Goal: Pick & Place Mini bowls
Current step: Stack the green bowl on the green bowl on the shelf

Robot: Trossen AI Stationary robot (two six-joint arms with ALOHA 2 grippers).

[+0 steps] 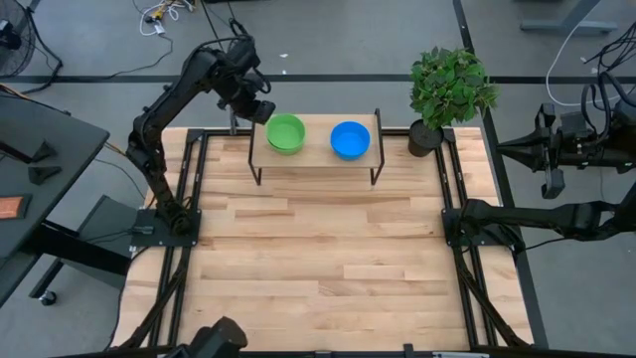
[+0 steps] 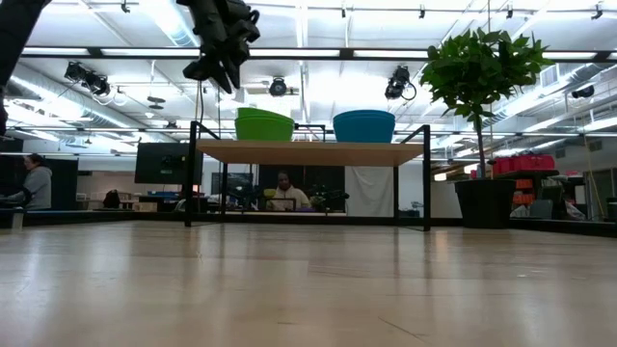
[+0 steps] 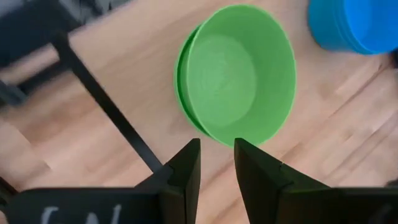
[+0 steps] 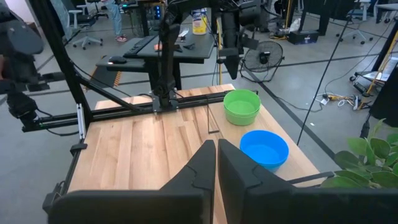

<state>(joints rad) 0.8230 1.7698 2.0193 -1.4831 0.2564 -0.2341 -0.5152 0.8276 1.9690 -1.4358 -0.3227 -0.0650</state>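
**Left claw loose above the green bowls, right claw clenched off the table**

Start with the table point(image 1: 328, 259): seen from above, its wooden top carries a small raised shelf point(image 1: 316, 149) at 12 o'clock. The potted plant point(image 1: 449, 91) stands just beside the shelf, toward 1 o'clock on the table.

Your left arm reaches in from the 9 o'clock side, and the left gripper point(image 1: 260, 109) hangs just beyond the shelf's corner, near the green bowls point(image 1: 286, 133) but apart from them. Its fingers point(image 3: 186, 171) stand a narrow gap apart with nothing between them: released, holding nothing and touching nothing.

Your right arm lies off the table at 3 o'clock. The right gripper point(image 4: 216, 155) is clenched, fingers pressed together on nothing.

The green bowls sit on the shelf, with the blue bowls point(image 1: 350, 139) just beside them toward 3 o'clock, not touching.

From above, the blue reads as a single bowl. The left wrist view shows a second green rim point(image 3: 183, 81) under the top bowl, so you have a nested stack; the blue bowls point(image 3: 354, 25) show layered edges too. How many are in each stack you cannot tell. The low view shows the shelf's deck point(image 2: 313, 152) raised on dark legs, with both stacks on top and the left gripper point(image 2: 220, 58) higher than the green bowls' rim.
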